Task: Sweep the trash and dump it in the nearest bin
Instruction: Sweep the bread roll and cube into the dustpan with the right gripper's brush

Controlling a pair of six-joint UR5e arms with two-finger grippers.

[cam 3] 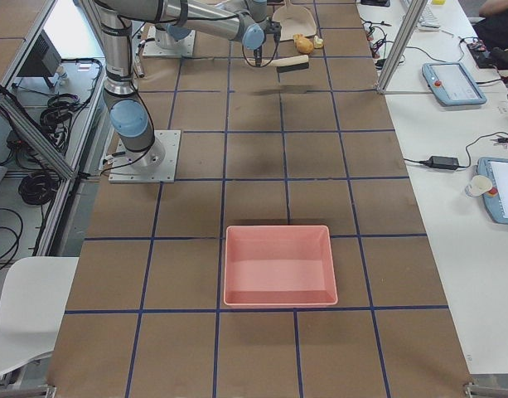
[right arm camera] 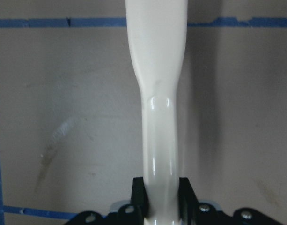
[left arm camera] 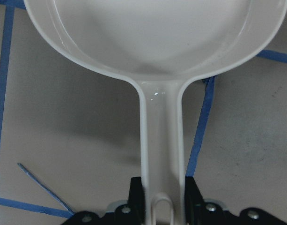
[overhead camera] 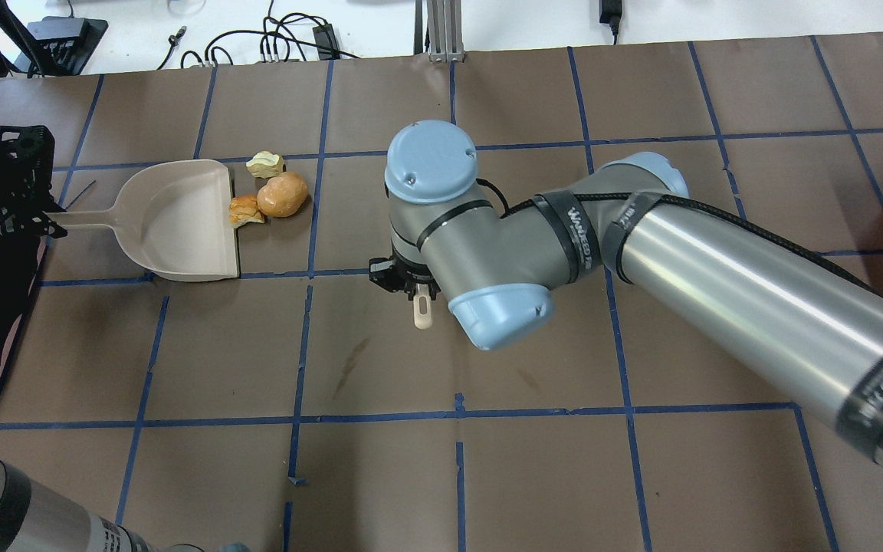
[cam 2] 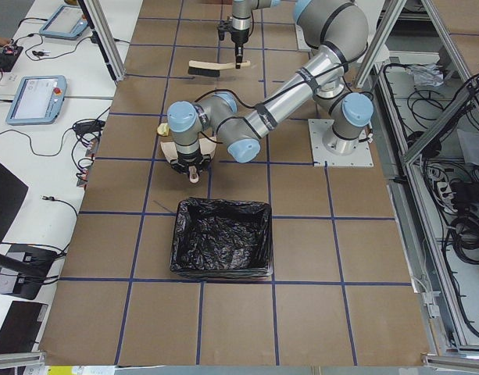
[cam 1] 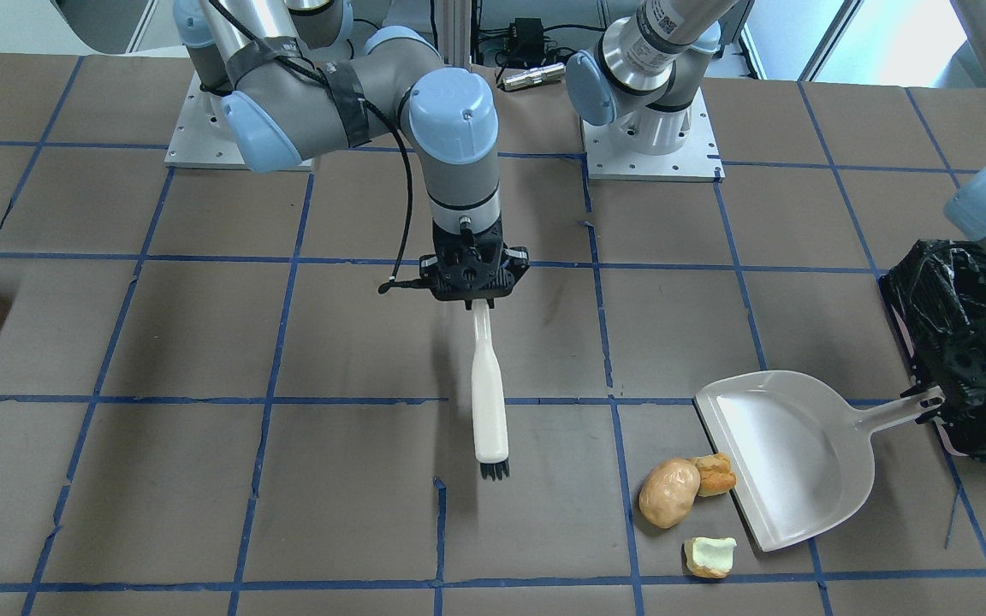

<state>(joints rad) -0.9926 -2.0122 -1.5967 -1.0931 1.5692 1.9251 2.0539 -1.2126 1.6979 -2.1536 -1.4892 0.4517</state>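
Grippers both grip tools, we find: the left gripper (cam 1: 940, 400) is clamped on the handle of the white dustpan (cam 1: 788, 453) at lower right, just beside the black-lined bin (cam 1: 929, 282) (right edge of the frame); the right gripper (cam 1: 472, 291) pinches the white brush (cam 1: 489, 402) mid-frame. At the dustpan's open lip lies the orange-brown crusty chunk (cam 1: 715, 473), touching the tan potato-shaped lump (cam 1: 668, 492) — the pale bitten piece (cam 1: 709, 556) sits apart, just below them.
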